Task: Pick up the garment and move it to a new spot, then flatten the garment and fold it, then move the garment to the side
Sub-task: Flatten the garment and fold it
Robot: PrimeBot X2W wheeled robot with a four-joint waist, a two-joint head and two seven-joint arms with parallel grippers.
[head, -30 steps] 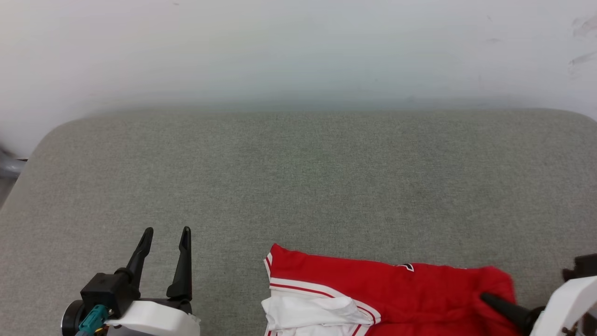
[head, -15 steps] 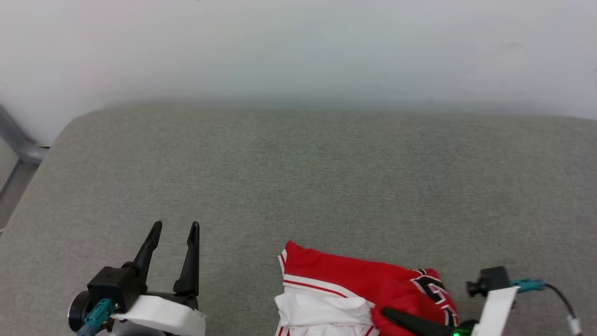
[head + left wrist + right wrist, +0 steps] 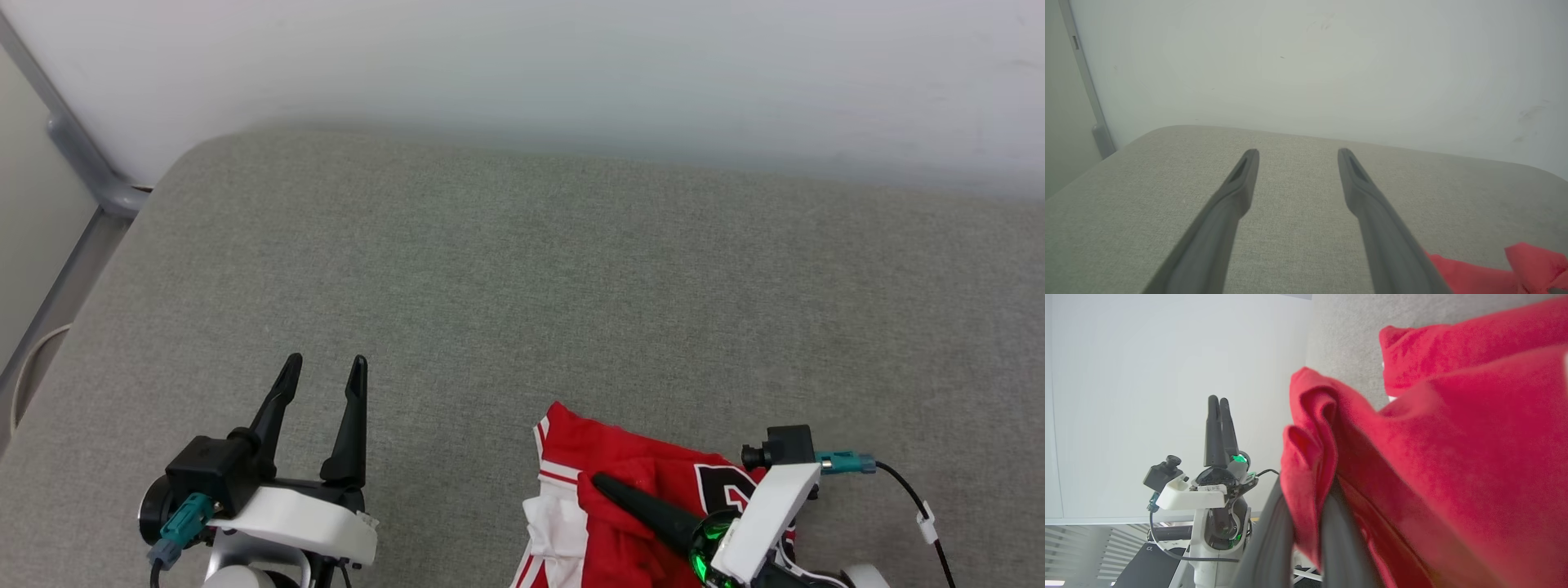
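Note:
The garment, red with white sleeve and striped trim, lies bunched at the near edge of the grey cushion, its black print facing up. My right gripper points left across it, shut on a fold of red fabric. In the right wrist view the red cloth drapes over my dark fingers and hides their tips. To the garment's left, my left gripper hovers open and holds nothing. The left wrist view shows that gripper above bare cushion, with a red corner of the garment at lower right.
The grey cushion stretches far and wide toward a white wall. A grey metal frame stands past the cushion's left corner. A cable trails from my right wrist.
My right gripper has dragged the red fabric leftward over the garment, doubling it up and exposing the black print. The camera has shifted, bringing the left frame into view. The left gripper stays open.

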